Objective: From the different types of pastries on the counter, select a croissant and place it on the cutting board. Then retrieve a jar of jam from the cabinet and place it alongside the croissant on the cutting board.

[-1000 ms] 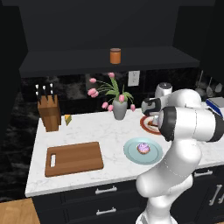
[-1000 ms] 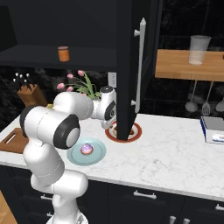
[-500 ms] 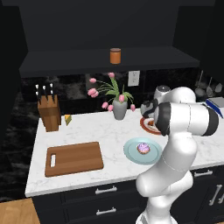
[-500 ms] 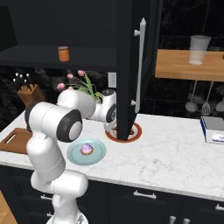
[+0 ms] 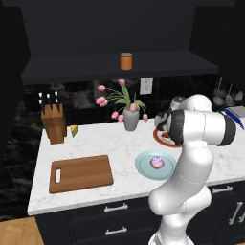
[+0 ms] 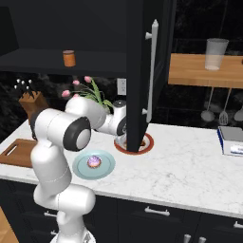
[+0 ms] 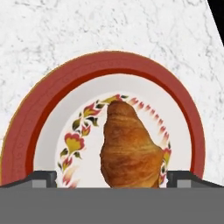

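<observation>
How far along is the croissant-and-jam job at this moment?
Nothing is finished yet: the cutting board is bare. In hand: the open gripper hangs over the croissant, which lies on its red-rimmed plate, ungrasped. Left: grasp it, carry it to the board, then fetch the jar of jam from the cabinet shelf.

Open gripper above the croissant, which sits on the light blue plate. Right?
Wrong plate. The hand view shows the croissant on the red-rimmed plate, with the gripper open above it. The light blue plate holds the cupcake.
</observation>
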